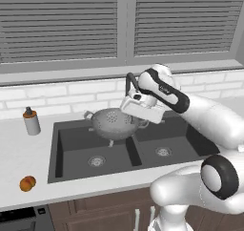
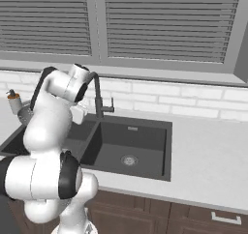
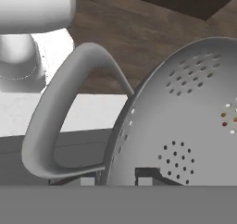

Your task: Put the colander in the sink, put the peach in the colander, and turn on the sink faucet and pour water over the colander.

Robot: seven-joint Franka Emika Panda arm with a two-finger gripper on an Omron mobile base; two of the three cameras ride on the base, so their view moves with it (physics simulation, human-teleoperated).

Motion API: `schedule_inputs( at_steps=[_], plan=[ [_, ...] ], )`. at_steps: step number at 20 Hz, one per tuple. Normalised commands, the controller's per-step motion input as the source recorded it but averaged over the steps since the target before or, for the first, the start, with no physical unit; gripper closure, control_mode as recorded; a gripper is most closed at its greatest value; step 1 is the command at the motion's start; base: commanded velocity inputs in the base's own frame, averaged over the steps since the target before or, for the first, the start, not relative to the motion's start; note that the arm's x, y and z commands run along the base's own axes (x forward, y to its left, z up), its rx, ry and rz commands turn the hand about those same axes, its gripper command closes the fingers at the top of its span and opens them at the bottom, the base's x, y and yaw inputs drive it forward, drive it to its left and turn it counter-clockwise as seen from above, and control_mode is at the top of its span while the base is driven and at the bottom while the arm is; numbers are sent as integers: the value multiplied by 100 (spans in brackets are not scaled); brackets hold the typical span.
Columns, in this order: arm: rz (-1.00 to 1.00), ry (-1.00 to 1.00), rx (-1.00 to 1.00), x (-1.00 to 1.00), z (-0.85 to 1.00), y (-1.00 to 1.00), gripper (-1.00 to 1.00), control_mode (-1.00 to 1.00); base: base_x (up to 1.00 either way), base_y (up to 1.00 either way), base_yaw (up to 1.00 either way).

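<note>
Closest to the hand camera, the colander (image 3: 185,126) looms large, its perforated wall and one loop handle curving just past the gripper (image 3: 115,179); the two dark tips sit at the rim by that handle, apparently clamped on it, though the contact itself is partly hidden.

From the left base camera, the peach (image 1: 27,183) lies on the white table (image 1: 19,153) near its front edge, left of the sink (image 1: 76,151) and well apart from it. Beyond the peach, the left basin opens with its round steel drain (image 1: 96,161). Above this basin the colander (image 1: 113,122) hangs in the air, tilted, clear of the basin floor, with the gripper (image 1: 136,111) at its right rim. Further back on the left, a grey bottle (image 1: 31,121) with a dark-orange cap stands upright on the table. Behind the sink, the sink faucet (image 2: 98,98) rises dark and slim before the white brick wall (image 1: 57,96), under the slatted window blinds (image 1: 62,22).
</note>
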Motion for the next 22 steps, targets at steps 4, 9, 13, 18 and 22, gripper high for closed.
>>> schedule_inputs(
  at_steps=[4, 9, 13, 18, 22],
  plan=[
    [-12, 23, 0, 84, -38, 79, 100, -100, 0, 0, 0],
    [-36, 23, 0, 70, -41, 48, 100, -100, 0, 0, 0],
    [-44, 11, -6, 58, -32, 68, 100, -100, 0, 0, 0],
    [-41, 13, -18, 34, -34, 66, 100, -100, 0, 0, 0],
    [-35, 21, -24, 9, -23, 59, 100, -100, 0, 0, 0]
  ],
)
